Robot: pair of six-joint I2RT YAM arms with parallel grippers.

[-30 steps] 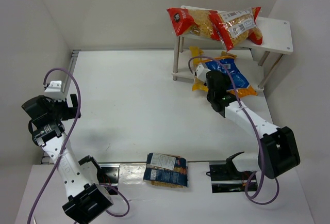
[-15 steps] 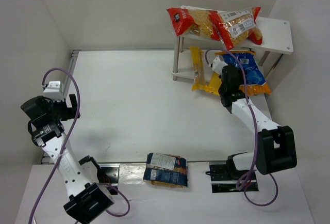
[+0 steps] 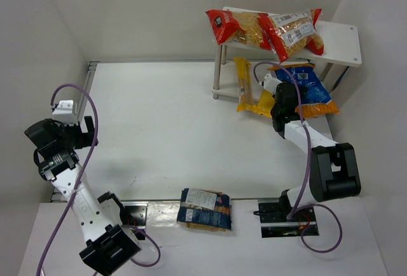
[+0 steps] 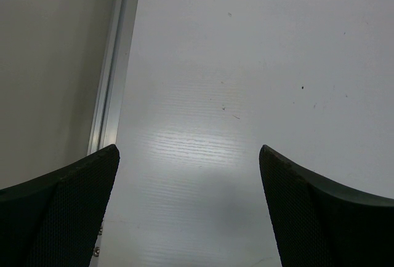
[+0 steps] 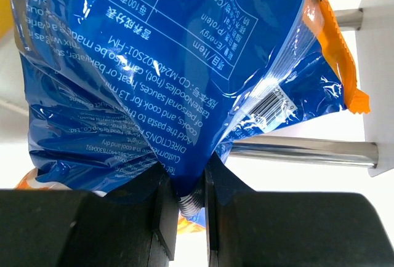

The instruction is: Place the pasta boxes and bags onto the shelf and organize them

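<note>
My right gripper [image 3: 282, 98] is shut on the blue pack with the orange end [image 3: 310, 90], holding it at the shelf's lower tier; in the right wrist view the gripper [image 5: 191, 202] pinches a fold of the pack [image 5: 166, 76]. Two red-and-clear packs [image 3: 241, 28] [image 3: 294, 32] lie on the top board of the white shelf [image 3: 340, 44]. Two long yellow-orange packs [image 3: 242, 84] [image 3: 262, 102] lie at the shelf's foot, left of my gripper. A dark blue pack [image 3: 204, 208] lies at the near edge. My left gripper [image 3: 76, 124] is open and empty at the far left over the bare table [image 4: 246, 64].
A silver shelf leg [image 5: 308, 154] crosses right behind the blue pack in the right wrist view. White walls close in the table on the left, back and right. A metal rail [image 4: 114, 70] runs along the table's left edge.
My right gripper has carried the blue pack to the right and back, along the shelf's lower tier. The left arm has barely moved.
</note>
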